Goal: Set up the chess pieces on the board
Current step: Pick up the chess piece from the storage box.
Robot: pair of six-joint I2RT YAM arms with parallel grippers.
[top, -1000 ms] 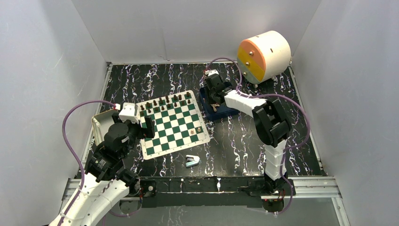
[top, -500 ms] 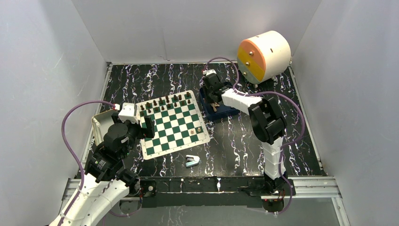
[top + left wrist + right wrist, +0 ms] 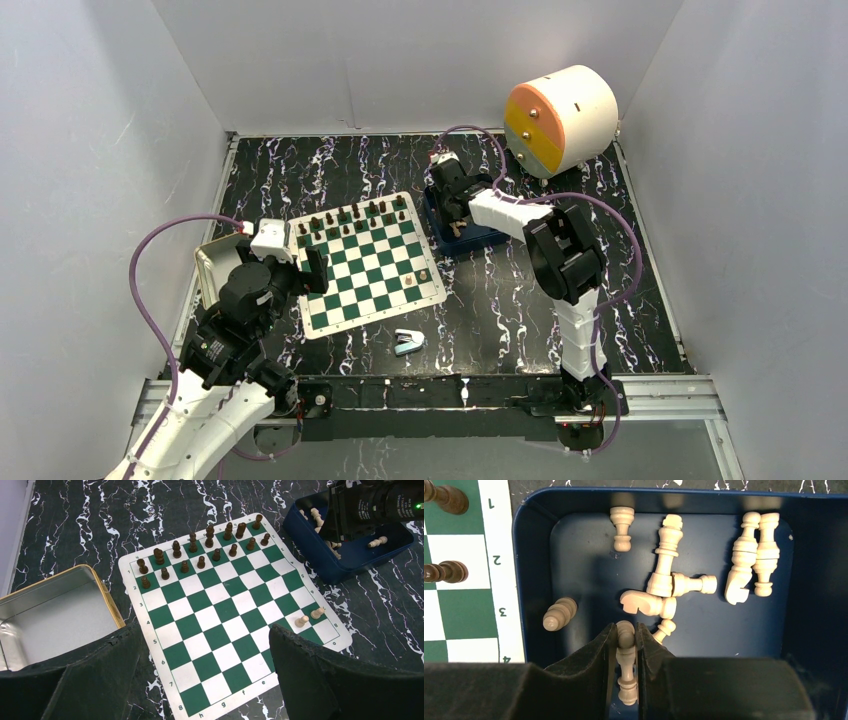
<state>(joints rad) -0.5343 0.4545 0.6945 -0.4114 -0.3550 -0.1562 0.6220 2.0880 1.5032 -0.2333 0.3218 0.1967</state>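
The green and white board (image 3: pixel 368 264) lies left of centre and fills the left wrist view (image 3: pixel 225 617). Several dark pieces (image 3: pixel 200 547) stand in its two far rows. Two light pieces (image 3: pixel 309 617) stand near its right corner. My right gripper (image 3: pixel 626 635) is down in the dark blue tray (image 3: pixel 814 580) and is shut on a light pawn (image 3: pixel 626 667). Several more light pieces (image 3: pixel 664 585) lie loose in the tray. My left gripper (image 3: pixel 205 675) is open and empty above the board's left edge.
An open metal tin (image 3: pixel 50 615) sits left of the board. A small light-blue stapler-like object (image 3: pixel 408 342) lies in front of the board. A white drum with an orange face (image 3: pixel 560 118) stands at the back right. Grey walls enclose the table.
The right arm has shifted slightly left over the tray. The left arm has not moved.
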